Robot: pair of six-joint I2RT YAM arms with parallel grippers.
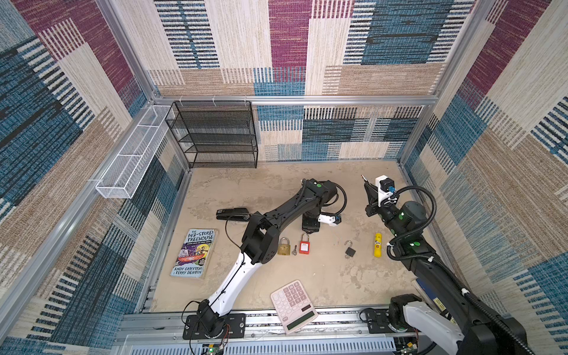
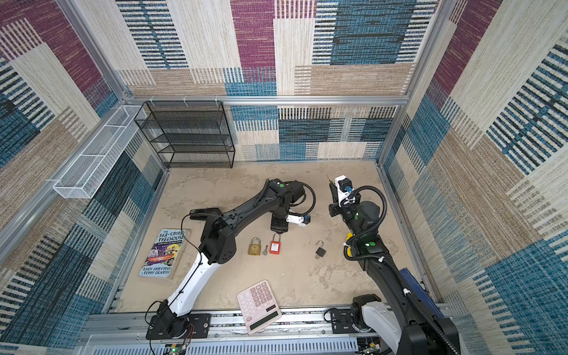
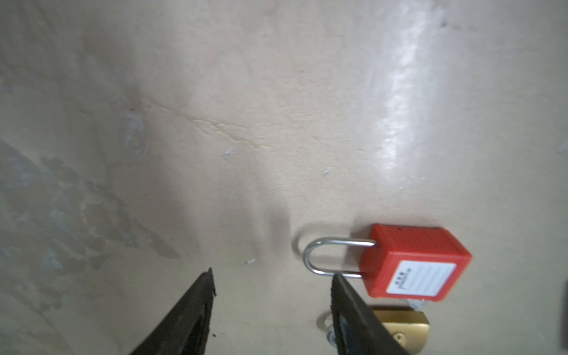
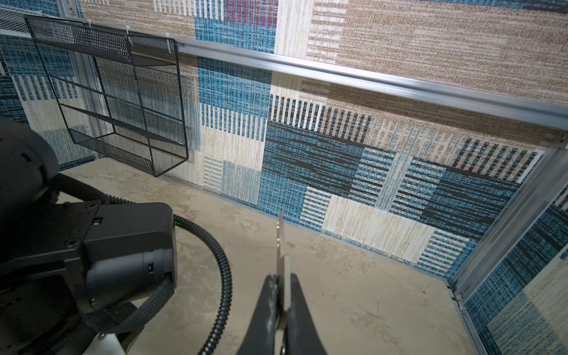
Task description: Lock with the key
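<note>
A red padlock (image 1: 304, 244) (image 3: 408, 264) with its shackle pushed in lies flat mid-table. A brass padlock (image 1: 284, 246) (image 3: 399, 329) lies to its left, and a small silver key (image 1: 294, 250) rests between them. To the right lies a small black padlock (image 1: 349, 249) with its shackle swung open. My left gripper (image 3: 273, 273) hangs open just behind the red padlock's shackle, with nothing between its fingers. My right gripper (image 4: 284, 278) is raised at the back right, shut on a brass-coloured key (image 4: 280, 242) whose blade points toward the back wall.
A book (image 1: 194, 253) and a black stapler (image 1: 232, 214) lie on the left. A pink calculator (image 1: 293, 305) overhangs the front edge. A yellow glue stick (image 1: 377, 244) lies by the right arm. A black mesh rack (image 1: 215, 135) and a white wire basket (image 1: 132, 153) line the back-left walls.
</note>
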